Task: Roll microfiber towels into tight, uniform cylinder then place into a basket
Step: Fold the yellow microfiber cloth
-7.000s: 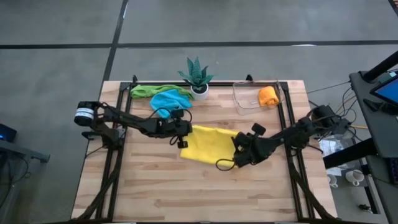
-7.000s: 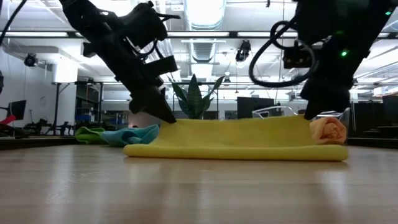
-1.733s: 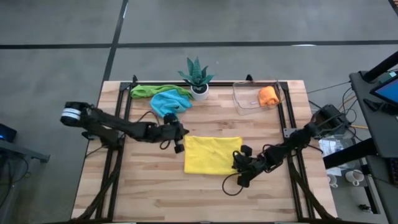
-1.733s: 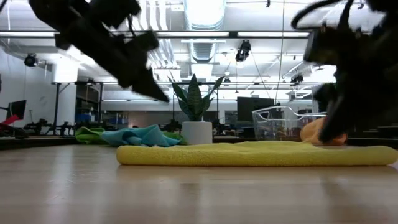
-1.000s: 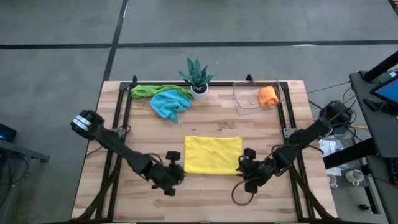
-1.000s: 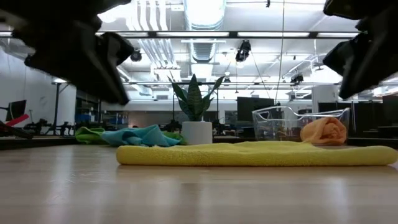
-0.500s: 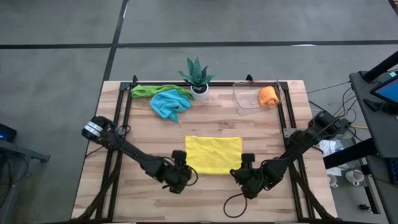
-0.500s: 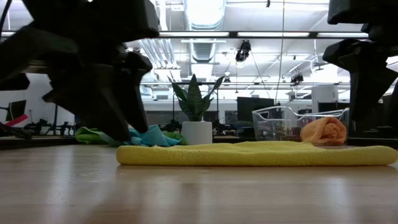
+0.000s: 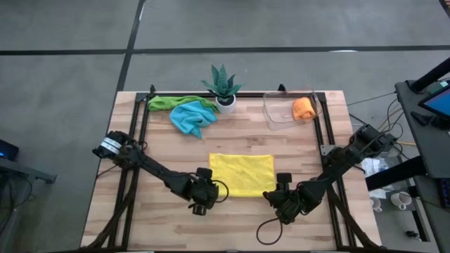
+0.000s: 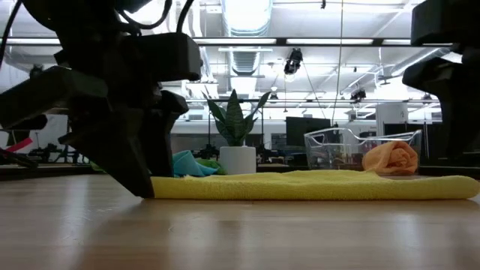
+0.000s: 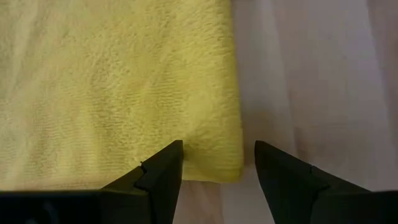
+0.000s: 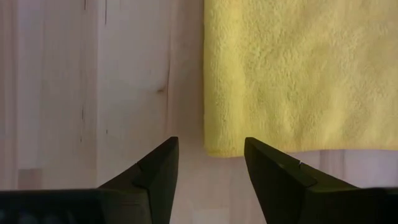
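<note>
Yellow towel flat on table. My left gripper low at its near left corner, jaws spread, corner edge between fingertips. My right gripper at near right corner, jaws spread, corner just ahead. Clear basket well beyond both, orange roll inside. Blue towel, green towel far side.

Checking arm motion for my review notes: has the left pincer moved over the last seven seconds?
Yes. The left pincer has swung away from the potted plant toward the table's near edge, now open at the yellow towel's near left corner.
</note>
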Available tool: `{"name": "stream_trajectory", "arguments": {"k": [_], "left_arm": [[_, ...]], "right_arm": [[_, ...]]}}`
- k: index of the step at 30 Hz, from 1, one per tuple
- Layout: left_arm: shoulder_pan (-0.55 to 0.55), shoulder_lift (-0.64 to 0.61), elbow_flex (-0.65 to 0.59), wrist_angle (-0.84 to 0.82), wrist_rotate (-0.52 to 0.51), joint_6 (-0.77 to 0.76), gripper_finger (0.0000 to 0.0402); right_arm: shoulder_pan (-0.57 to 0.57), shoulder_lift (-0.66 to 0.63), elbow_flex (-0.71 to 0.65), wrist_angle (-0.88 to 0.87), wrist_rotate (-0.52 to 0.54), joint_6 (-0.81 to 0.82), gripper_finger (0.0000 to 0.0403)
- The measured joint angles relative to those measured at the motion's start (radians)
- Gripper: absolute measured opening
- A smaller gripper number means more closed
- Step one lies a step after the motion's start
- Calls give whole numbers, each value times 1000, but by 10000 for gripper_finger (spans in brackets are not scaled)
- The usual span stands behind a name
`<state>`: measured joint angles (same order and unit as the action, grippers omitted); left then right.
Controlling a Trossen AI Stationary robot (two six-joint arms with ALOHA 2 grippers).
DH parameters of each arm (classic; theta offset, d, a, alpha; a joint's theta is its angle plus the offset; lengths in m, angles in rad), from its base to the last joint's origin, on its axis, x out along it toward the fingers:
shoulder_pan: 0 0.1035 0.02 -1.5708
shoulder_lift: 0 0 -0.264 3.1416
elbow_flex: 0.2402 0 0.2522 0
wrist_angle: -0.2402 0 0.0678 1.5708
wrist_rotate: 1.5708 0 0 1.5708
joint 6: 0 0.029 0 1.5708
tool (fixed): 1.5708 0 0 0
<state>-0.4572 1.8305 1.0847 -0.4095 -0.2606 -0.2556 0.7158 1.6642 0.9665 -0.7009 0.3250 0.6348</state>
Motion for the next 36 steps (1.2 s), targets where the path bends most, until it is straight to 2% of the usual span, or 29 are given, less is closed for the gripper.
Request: {"name": "stream_trajectory", "arguments": {"k": [4, 17, 28, 32, 36], "left_arm": [[-1, 0, 0, 0, 22, 0, 166], [-1, 0, -1, 0, 22, 0, 9], [-1, 0, -3, -2, 22, 0, 1], [-2, 0, -3, -2, 22, 0, 1], [-4, 0, -3, -1, 22, -45, 1]], "right_arm": [[0, 0, -14, 11, -37, -6, 180], [-18, 4, -40, 61, -10, -94, 180], [-29, 58, -53, 115, -10, -120, 157], [-29, 60, -57, 113, -18, -116, 120], [-29, 60, -70, 145, -22, -114, 59]]}}
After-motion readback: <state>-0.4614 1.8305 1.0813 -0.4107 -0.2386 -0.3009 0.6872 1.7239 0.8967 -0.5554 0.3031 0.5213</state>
